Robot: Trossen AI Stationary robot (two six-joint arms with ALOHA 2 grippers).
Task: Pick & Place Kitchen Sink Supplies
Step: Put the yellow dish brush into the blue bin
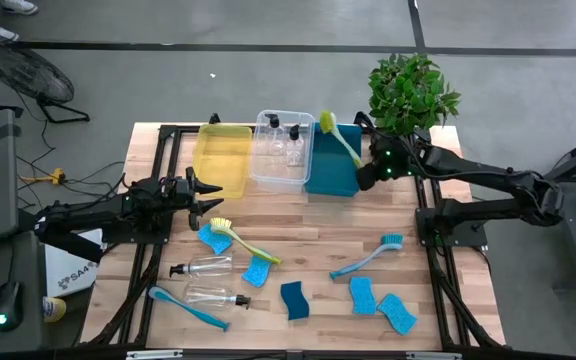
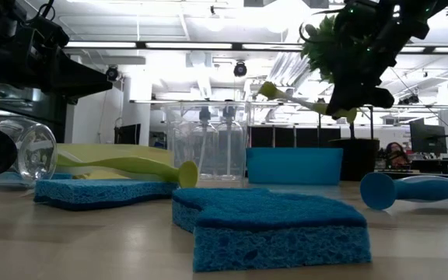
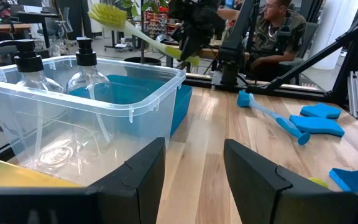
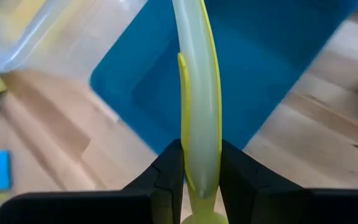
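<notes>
Fingers of your right tool are clamped on the handle of a yellow-green dish brush, which it holds in the air over the teal bin, bristle head pointing away from the tool toward the clear bin. Just beside that tool stands the potted plant. In the clear bin, past the brush head, two clear bottles with black tops already stand; beyond it sits the yellow bin.

Your left tool hangs with its fingers apart and nothing between them, just in front of the yellow bin's near edge and aimed along the bin row. Right below it on the bench lies a second yellow-green brush across a blue sponge. A little farther out lie two more clear bottles on their sides, a blue brush beyond them near the bench's front edge, and another sponge.

Well apart from both tools, toward the front right of the bench, you have another blue brush, a darker blue sponge and two lighter ones.

A seated person shows beyond the bench in the left wrist view.
</notes>
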